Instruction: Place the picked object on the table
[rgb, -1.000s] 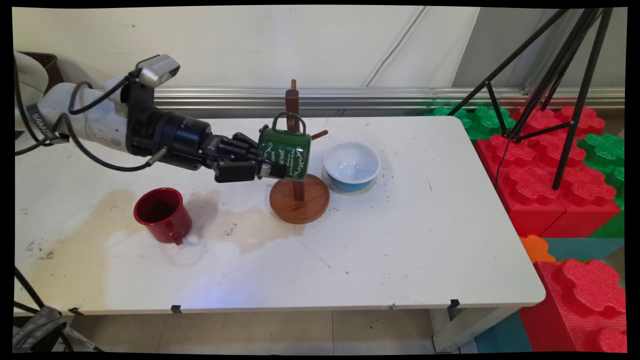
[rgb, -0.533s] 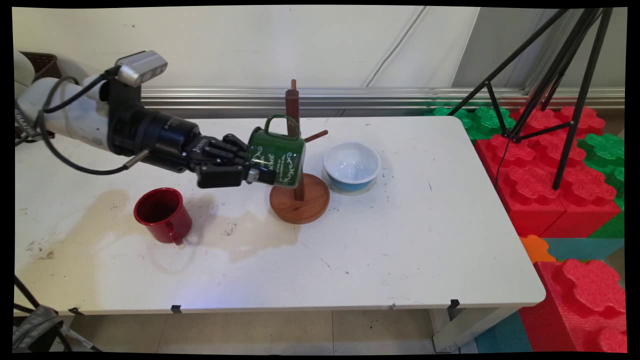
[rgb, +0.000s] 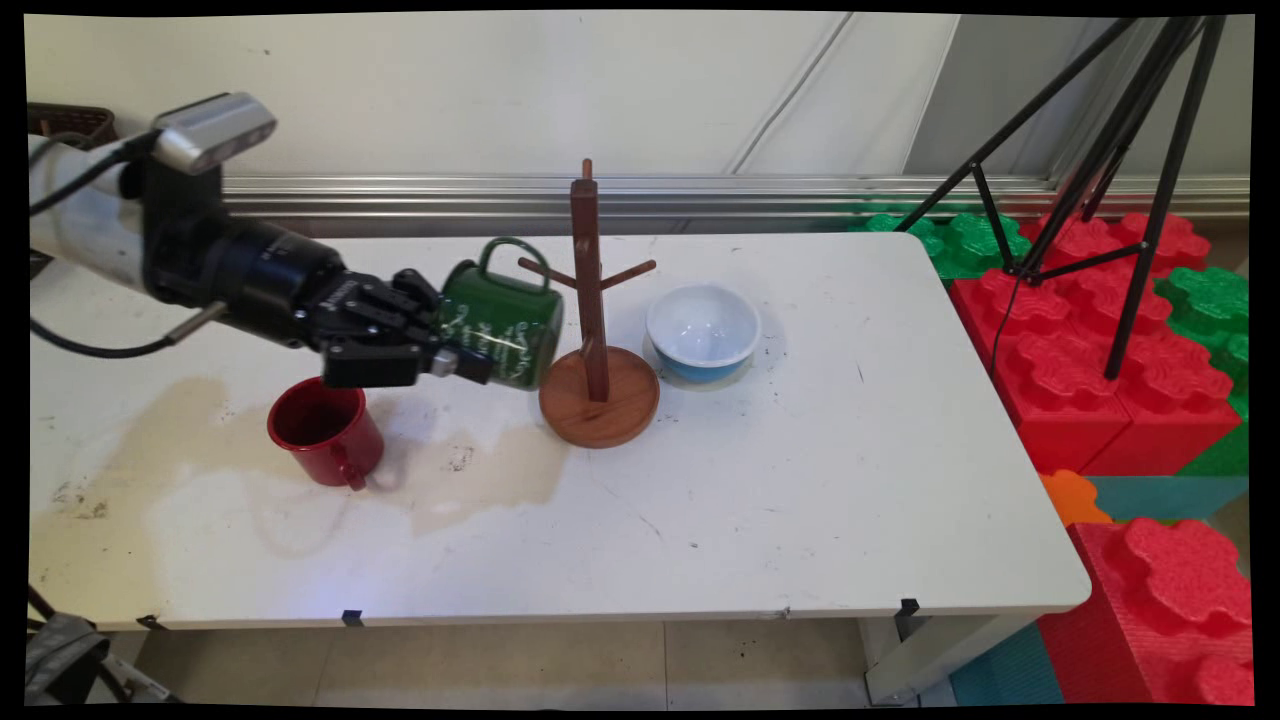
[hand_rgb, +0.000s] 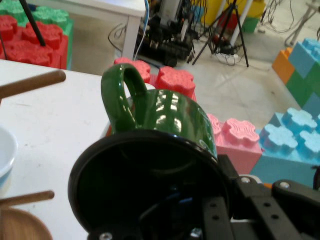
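My gripper (rgb: 458, 338) is shut on the rim of a green mug (rgb: 508, 322) and holds it on its side in the air, handle up. The mug hangs just left of the wooden mug tree (rgb: 590, 300), clear of its pegs. A red mug (rgb: 325, 430) stands upright on the table below and left of the gripper. In the hand view the green mug (hand_rgb: 170, 112) fills the middle, its dark mouth toward the camera. A peg of the mug tree (hand_rgb: 30, 82) shows at the left.
A white and blue bowl (rgb: 703, 330) sits right of the tree's round base (rgb: 600, 405). The arm's tan shadow (rgb: 480, 470) spreads over the white table (rgb: 800, 480). Red and green foam blocks (rgb: 1100, 350) and a black tripod (rgb: 1100, 150) stand off the table's right end.
The gripper has drawn the green mug leftward, off the tree's peg and away from the post. The tree's left peg now shows.
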